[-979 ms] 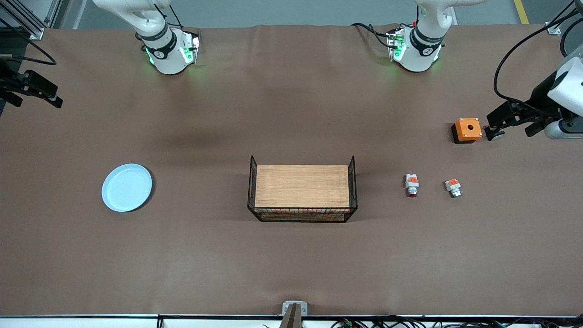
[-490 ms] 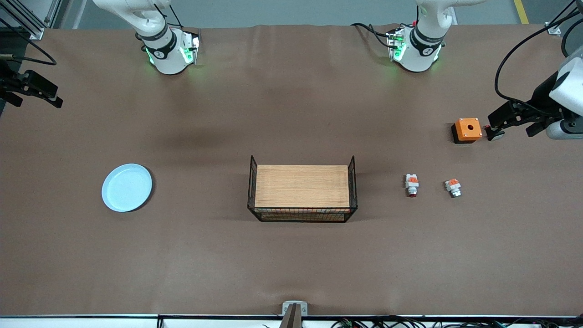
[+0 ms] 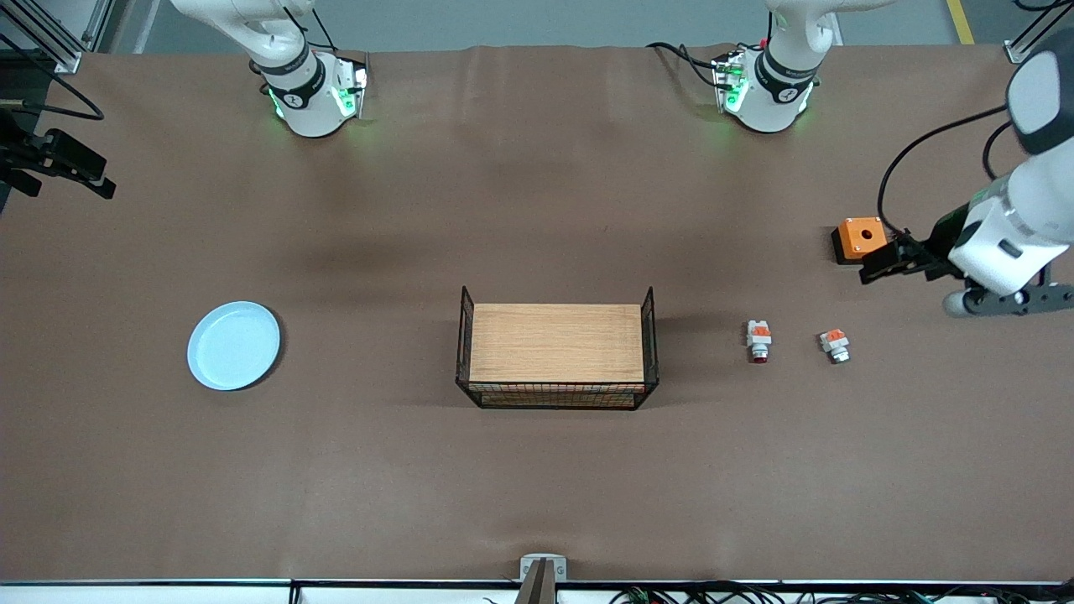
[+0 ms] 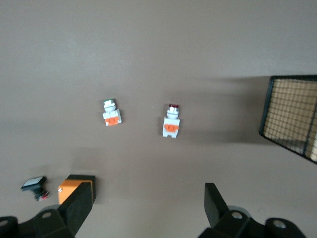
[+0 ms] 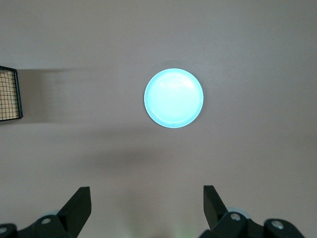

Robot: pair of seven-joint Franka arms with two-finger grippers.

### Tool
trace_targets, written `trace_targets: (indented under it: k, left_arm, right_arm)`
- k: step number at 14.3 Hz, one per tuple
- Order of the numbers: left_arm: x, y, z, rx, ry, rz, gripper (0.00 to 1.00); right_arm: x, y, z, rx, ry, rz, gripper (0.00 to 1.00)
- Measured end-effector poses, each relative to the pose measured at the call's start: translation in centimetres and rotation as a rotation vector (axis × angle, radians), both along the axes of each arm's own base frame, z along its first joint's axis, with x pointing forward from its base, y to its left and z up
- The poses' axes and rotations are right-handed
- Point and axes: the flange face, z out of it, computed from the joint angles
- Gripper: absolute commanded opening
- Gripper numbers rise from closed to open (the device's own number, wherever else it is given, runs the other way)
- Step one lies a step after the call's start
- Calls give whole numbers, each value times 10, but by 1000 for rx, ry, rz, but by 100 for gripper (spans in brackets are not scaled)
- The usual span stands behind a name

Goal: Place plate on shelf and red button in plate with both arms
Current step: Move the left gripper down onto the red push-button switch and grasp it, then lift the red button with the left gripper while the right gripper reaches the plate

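The left gripper [image 4: 146, 210] hangs empty with its black fingers [image 4: 79, 206] spread wide over the brown table [image 4: 198, 44]; the dark-red-capped white-and-orange button [image 4: 171, 121] lies near a silvery-capped white-and-orange button [image 4: 111, 112]; an orange box [image 4: 69, 191] lies on the table below one finger; a black wire-mesh tray [image 4: 292, 116] sits apart.

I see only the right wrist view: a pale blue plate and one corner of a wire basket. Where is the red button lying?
Observer: The red button lies on the table toward the left arm's end, between the wooden tray and a similar silver-capped part.
Operator: Is the left gripper holding it?
Observer: No. The left gripper hangs open and empty near the orange box.
Operator: Which way does its cap point?
Observer: Toward the front camera.
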Motion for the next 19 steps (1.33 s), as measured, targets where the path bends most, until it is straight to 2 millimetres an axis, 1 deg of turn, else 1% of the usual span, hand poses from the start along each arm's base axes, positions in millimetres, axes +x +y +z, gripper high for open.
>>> trace_targets:
  k: [2, 5, 8, 11, 14, 16, 18, 19]
  left_arm:
    - [8, -3, -36, -2, -8, 35, 100]
    - [8, -12, -89, -7, -24, 41, 100]
    - [4, -33, -142, -10, -11, 14, 100]
    - [0, -49, -195, -4, -25, -16, 100]
    - [-6, -59, -234, 25, -8, -64, 100]
    - [-6, -64, -258, 39, 1, -93, 100]
    - [-7, -64, -281, 58, 10, -120, 100]
    - [-8, -63, -290, 62, 18, -127, 100]
  right_arm:
    - [0, 0, 0, 0, -1, 0, 100]
    - [0, -2, 2, 0, -4, -3, 100]
    - [0, -2, 2, 0, -3, -4, 100]
    - [-1, -3, 1, -1, 2, -5, 100]
    - [0, -4, 0, -4, 4, -6, 100]
    - [3, -6, -5, -6, 15, -10, 100]
    - [12, -8, -21, -7, 45, -13, 100]
    - [19, -8, -34, -8, 69, -14, 100]
